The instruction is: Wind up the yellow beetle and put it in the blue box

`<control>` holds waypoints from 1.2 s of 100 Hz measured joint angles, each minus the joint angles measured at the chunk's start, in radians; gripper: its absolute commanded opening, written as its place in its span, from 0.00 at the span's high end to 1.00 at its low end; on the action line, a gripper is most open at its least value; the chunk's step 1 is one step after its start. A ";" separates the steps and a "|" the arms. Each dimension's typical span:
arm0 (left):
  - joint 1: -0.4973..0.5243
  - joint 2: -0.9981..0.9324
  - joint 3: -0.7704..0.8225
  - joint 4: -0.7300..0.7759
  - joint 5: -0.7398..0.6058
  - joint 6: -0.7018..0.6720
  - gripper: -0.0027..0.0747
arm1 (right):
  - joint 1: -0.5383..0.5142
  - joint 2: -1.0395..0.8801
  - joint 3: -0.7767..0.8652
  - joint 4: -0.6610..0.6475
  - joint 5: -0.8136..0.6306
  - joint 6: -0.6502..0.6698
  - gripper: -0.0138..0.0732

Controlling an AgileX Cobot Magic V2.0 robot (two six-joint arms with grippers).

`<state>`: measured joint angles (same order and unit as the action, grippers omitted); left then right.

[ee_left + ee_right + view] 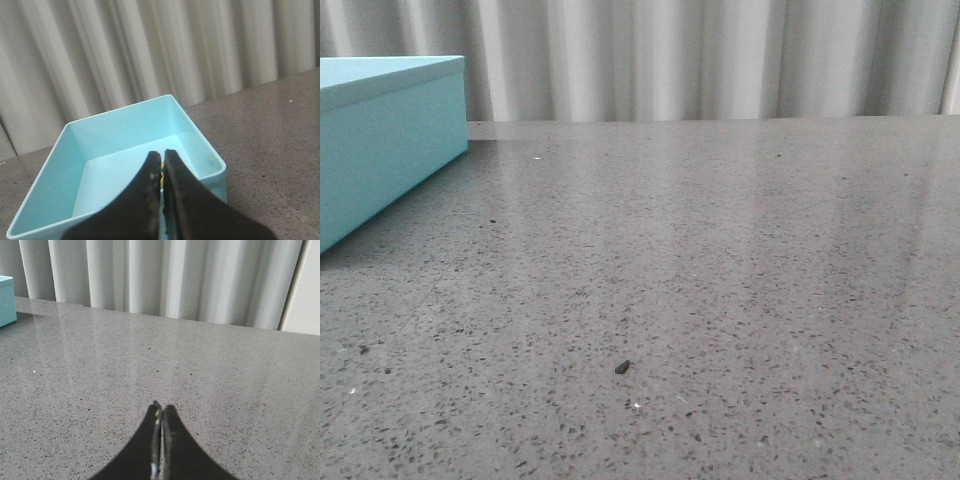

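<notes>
front view — matte turquoise blue box (385,140)

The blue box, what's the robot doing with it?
The left gripper hangs over the open blue box, its fingers nearly shut, with only a narrow gap. A tiny bit of yellow shows in that gap, maybe the toy car, but it is too hidden to be sure. The right gripper is shut with nothing in it, over the bare grey table. The front view shows only the box at the left edge, the table and a small dark speck.
</notes>
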<state>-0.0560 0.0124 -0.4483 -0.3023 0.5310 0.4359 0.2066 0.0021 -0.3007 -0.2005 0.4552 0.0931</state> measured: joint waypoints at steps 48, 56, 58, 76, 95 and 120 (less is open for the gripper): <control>0.000 -0.010 0.217 0.064 -0.144 -0.081 0.99 | 0.000 0.000 0.000 0.000 0.002 0.000 0.91; 0.000 -0.015 0.267 0.092 -0.233 -0.185 0.99 | 0.000 0.000 0.000 0.000 0.002 0.000 0.91; 0.000 -0.015 0.281 0.104 -0.257 -0.210 0.99 | 0.000 0.000 0.000 0.000 0.002 0.000 0.91; 0.000 -0.015 0.388 0.186 -0.386 -0.436 0.99 | 0.000 0.000 0.000 0.000 0.002 0.000 0.91; 0.012 -0.015 0.447 0.350 -0.393 -0.557 0.99 | 0.000 0.000 0.000 0.000 0.003 0.000 0.91; 0.026 -0.015 0.447 0.372 -0.255 -0.569 0.99 | 0.000 0.000 0.000 0.000 0.004 0.000 0.91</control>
<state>-0.0303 -0.0029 -0.0013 0.0694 0.2764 -0.1331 0.2066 0.0021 -0.3007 -0.2005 0.4592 0.0931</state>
